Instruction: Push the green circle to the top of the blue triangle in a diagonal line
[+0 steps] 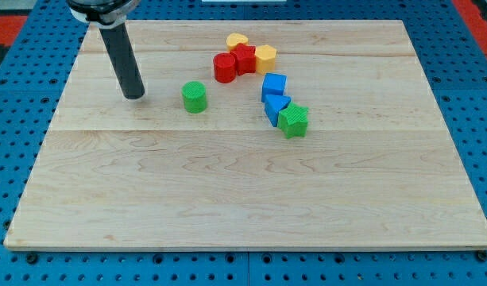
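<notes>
Green circle, a small ribbed green cylinder block [194, 97], sits alone on the pale wooden board [227, 191], left of the main cluster & apart from everything. Blue triangle block [275, 108] lies to the view's right of it, wedged between a blue cube [273, 85] above and a green star-ish block [293, 121] touching its lower right; shape of that green one is hard to read at this res, prob a star. Further up sits a tight bunch: red cylinder [224, 68], red block [244, 59], yellow block [264, 57] & a yellow piece [237, 40] behind, all touching. My tip [134, 96] rests on the board to the view's left of the green circle, near but w/ a clear gap, no contact. No jaws on this rig, just a dark rod, so nothing is held or clamped. Standing on the left makes sense, I think: a push from that side drives the circle rightward toward the blue pair. Target spot looks to be up & diagonal from the triangle, which the blue cube partly occupies, so approach prob needs a slight upward angle, w/ care not to knock the red cylinder.
</notes>
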Robot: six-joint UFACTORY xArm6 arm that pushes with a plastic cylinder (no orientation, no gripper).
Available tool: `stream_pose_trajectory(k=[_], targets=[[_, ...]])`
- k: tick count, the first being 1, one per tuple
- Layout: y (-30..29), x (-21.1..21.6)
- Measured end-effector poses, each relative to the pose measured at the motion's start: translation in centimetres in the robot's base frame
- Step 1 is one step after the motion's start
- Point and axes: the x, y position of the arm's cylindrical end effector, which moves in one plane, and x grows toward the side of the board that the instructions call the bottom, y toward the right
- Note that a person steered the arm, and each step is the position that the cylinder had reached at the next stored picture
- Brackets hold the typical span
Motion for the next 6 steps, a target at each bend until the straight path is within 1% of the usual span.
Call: stream_pose_trajectory(k=[1, 2, 3, 4, 5, 6], targets=[[11.0, 0.2], [10.3, 0.1], [9.0, -2.9], [19.3, -5.1], [25.0, -6.7], [25.5, -4.3]])
